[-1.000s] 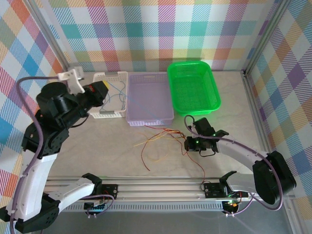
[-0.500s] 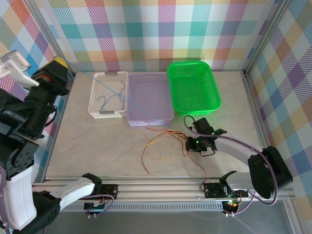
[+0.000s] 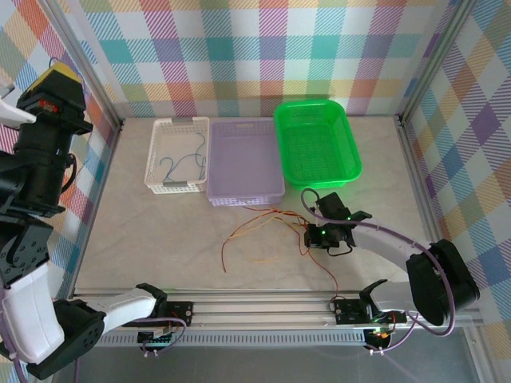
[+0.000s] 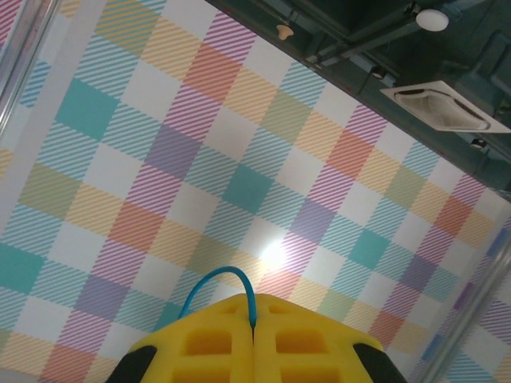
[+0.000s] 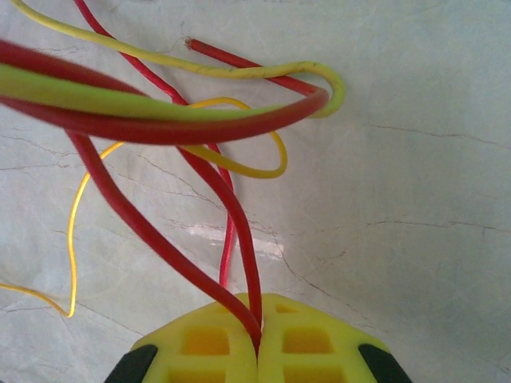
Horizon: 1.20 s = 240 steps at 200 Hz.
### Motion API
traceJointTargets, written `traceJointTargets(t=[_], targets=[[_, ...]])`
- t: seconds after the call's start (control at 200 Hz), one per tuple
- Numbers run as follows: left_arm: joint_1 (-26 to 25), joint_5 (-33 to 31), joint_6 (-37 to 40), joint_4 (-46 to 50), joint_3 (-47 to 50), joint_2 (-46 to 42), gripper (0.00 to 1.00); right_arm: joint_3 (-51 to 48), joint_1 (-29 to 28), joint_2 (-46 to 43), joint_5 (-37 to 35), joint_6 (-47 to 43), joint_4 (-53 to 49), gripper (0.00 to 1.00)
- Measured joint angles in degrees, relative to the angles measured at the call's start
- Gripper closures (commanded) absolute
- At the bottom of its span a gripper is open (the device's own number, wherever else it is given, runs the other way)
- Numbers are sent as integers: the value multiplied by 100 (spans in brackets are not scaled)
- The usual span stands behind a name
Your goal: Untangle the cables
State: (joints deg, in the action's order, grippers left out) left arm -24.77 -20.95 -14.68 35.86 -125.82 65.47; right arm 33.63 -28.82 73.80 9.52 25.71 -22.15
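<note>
A tangle of thin red cables [image 3: 257, 217] and yellow cables [image 3: 254, 236] lies on the table in front of the baskets. My right gripper [image 3: 307, 235] rests at its right end. In the right wrist view that gripper [image 5: 257, 341] is shut on two red cables [image 5: 152, 231], with a yellow cable [image 5: 239, 169] looping beyond them. My left gripper [image 3: 57, 77] is raised high at the far left. Its yellow fingers [image 4: 254, 323] are shut on the end of a blue cable [image 4: 209, 279]. More blue cable [image 3: 177, 164] lies in the white basket [image 3: 170, 189].
A purple basket [image 3: 246, 199] and a green basket [image 3: 353, 155] stand beside the white one at the back. A metal rail [image 3: 263, 303] runs along the near edge. Checked walls enclose the table on three sides.
My left arm has swung up and to the far left from over the white basket, holding the blue cable. The loose red cable end on the table has shifted slightly left. The right gripper stays put.
</note>
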Motion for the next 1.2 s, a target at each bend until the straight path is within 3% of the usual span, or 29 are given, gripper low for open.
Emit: traceJointTargets(t=[0.66,1.2], targets=[[-22,-420,640,-487,0,466,100,-87,7,-199,98,-4,2,100],[-15,-402,1051,-1270,-2,1281,100,-90,7,-153,105,-7,4,100]])
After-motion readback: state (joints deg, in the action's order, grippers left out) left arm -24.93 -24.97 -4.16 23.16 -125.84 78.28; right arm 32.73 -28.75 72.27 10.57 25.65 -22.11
